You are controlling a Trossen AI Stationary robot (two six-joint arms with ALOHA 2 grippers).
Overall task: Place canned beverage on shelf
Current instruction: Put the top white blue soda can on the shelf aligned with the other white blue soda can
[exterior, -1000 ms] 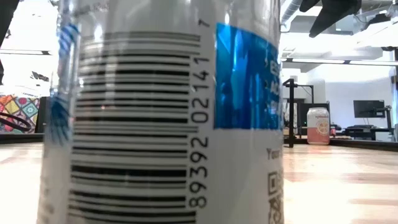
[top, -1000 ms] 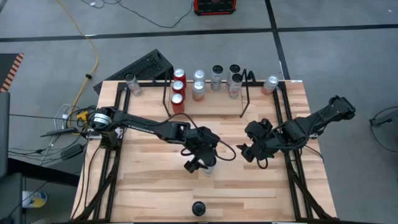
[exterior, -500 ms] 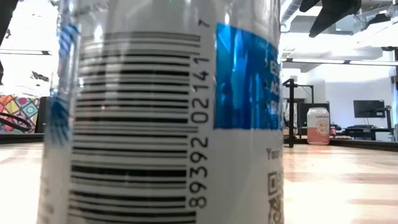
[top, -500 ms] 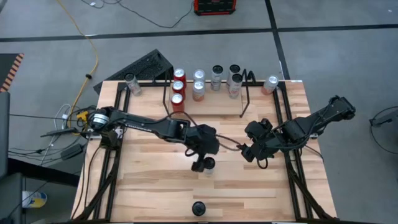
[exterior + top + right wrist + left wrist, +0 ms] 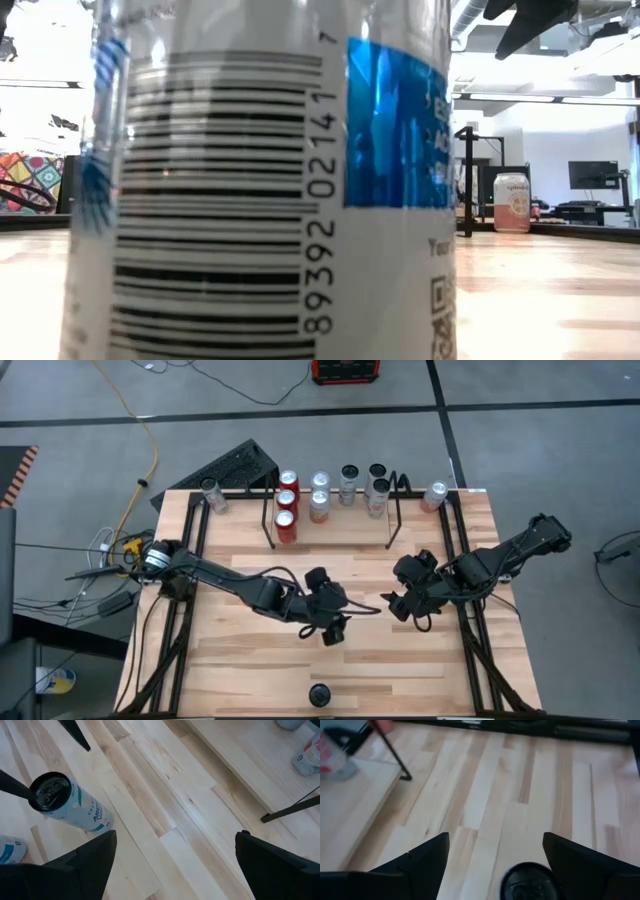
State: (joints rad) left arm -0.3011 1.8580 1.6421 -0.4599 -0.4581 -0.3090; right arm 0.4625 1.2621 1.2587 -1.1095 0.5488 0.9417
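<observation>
Wooden table (image 5: 240,660) holds our black wire shelf (image 5: 330,510) at the far edge, with cans in it. Our left gripper (image 5: 335,628) hovers wide over a can (image 5: 530,882) mid-table, not holding it. Our right gripper (image 5: 400,603) waits nearby, wide open.

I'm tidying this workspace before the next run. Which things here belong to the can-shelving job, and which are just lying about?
Job: can beneath the open left end effector; shelf; cans already on it.
Lying about: keyboard, yellow cable, red box, all on the floor.
</observation>
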